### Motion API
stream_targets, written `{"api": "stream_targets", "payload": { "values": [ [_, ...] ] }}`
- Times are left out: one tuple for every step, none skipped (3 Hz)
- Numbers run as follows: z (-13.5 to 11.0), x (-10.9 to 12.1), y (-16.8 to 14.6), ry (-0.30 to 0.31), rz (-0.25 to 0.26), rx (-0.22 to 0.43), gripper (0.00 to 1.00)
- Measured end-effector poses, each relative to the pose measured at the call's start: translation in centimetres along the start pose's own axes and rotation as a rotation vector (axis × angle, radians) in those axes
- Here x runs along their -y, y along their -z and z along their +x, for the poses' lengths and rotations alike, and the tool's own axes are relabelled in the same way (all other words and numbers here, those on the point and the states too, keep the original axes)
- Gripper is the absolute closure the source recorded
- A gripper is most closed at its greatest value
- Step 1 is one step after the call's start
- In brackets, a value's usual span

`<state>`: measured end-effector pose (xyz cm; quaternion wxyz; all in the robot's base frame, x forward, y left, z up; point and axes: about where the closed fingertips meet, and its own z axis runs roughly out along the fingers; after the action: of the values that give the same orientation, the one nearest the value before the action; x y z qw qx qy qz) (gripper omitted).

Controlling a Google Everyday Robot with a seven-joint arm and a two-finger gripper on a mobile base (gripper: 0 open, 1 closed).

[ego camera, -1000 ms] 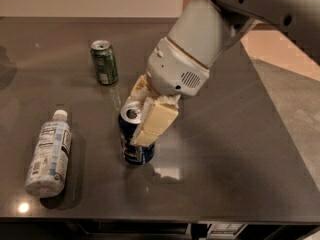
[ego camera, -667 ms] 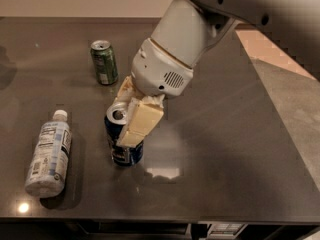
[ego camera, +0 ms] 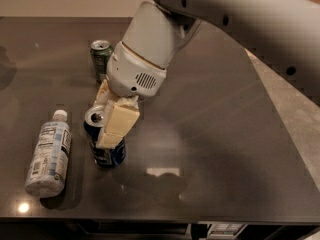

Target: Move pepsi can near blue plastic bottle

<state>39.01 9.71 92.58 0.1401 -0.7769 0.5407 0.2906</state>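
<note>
At the front-left of the dark, glossy table [ego camera: 225, 134], the dark navy-blue aluminium pepsi can [ego camera: 106, 155] stands close to upright, long axis near vertical, silver top leaning a touch left. Whether its base touches the surface, I cannot tell. The gripper [ego camera: 106, 131] has it clamped: one cream finger [ego camera: 119, 124] runs down the can's near side, the other sits behind the rim. White label marks show low on the navy wall, and the top's opening faces up.

Just beside it on the left, nothing between them, lies the pale blue-white translucent plastic bottle [ego camera: 49, 154], flat on its side, white cap pointing to the table's far edge. Further back stands a green drink can [ego camera: 101, 59], upright, partly behind the big white robot arm [ego camera: 165, 34].
</note>
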Motion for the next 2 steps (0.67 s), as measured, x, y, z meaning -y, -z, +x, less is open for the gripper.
{"api": "stream_targets", "payload": {
  "values": [
    [-0.96, 0.82, -1.23, 0.010, -0.012, -0.008, 1.00],
    [-1.58, 1.20, -2.19, 0.021, -0.018, -0.017, 0.83]
  ]
}}
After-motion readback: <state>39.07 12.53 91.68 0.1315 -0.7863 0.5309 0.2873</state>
